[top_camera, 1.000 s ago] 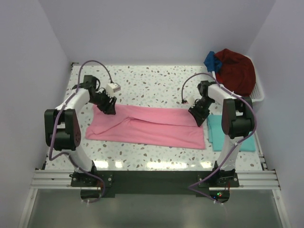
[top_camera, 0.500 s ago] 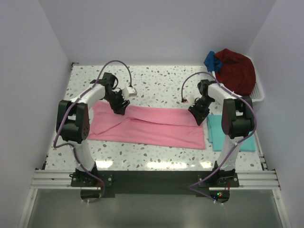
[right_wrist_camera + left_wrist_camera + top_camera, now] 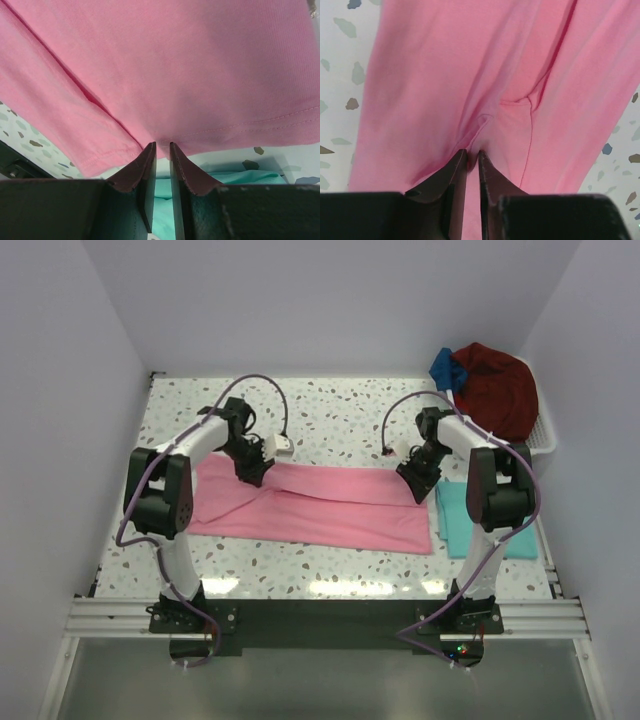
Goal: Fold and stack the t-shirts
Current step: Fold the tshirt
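A pink t-shirt [image 3: 320, 505] lies folded lengthwise across the middle of the table. My left gripper [image 3: 253, 472] is shut on a pinch of its left half; in the left wrist view the fingers [image 3: 455, 172] pinch a raised fold of pink cloth [image 3: 445, 85]. My right gripper [image 3: 416, 488] is shut on the shirt's right hem [image 3: 240, 125], about midway along it. A folded teal t-shirt [image 3: 460, 522] lies flat at the right, also showing under the right fingers [image 3: 165, 210]. Dark red [image 3: 498, 388] and blue [image 3: 444, 367] garments sit in a basket.
A white basket [image 3: 540, 435] stands at the back right corner. White walls enclose the speckled table [image 3: 330, 405] on three sides. The arm bases and a metal rail [image 3: 320, 615] run along the near edge.
My left gripper has moved a little to the right and down, and closed on a fold of pink cloth in the shirt's left half. The right gripper has stayed put.
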Tool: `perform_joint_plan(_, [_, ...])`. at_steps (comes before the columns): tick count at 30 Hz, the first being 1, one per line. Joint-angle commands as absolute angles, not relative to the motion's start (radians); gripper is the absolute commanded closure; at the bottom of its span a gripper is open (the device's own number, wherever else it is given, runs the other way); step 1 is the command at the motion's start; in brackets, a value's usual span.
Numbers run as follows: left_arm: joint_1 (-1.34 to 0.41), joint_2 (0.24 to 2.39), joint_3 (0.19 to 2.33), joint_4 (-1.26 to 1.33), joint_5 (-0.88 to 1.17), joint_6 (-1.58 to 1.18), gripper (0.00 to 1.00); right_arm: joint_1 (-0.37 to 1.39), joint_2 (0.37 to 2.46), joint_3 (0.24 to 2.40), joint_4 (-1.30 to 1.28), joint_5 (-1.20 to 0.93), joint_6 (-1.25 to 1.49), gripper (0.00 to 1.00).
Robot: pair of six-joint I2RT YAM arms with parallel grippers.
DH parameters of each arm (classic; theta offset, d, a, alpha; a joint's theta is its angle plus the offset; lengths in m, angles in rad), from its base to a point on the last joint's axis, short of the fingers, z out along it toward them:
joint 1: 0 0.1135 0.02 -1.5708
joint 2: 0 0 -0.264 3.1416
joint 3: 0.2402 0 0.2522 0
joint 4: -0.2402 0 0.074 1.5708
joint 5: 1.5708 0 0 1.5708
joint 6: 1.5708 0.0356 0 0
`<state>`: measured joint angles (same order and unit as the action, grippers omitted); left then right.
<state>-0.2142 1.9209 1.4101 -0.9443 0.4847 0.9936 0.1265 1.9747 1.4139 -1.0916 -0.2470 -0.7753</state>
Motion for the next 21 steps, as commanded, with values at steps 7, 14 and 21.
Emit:
perform_joint_plan(7, [-0.265, 1.849, 1.410, -1.017, 0.528, 1.089, 0.96, 0.132, 1.979, 1.443, -1.100, -0.235, -0.785, 0.80])
perform_joint_plan(14, [-0.327, 1.835, 1.350, -0.982, 0.508, 1.089, 0.95, 0.132, 1.979, 1.445, -1.103, -0.235, -0.785, 0.80])
perform_joint_plan(21, [-0.356, 1.825, 1.325, -0.969, 0.511, 1.091, 0.68, 0.132, 1.979, 1.445, -1.108, -0.230, -0.788, 0.79])
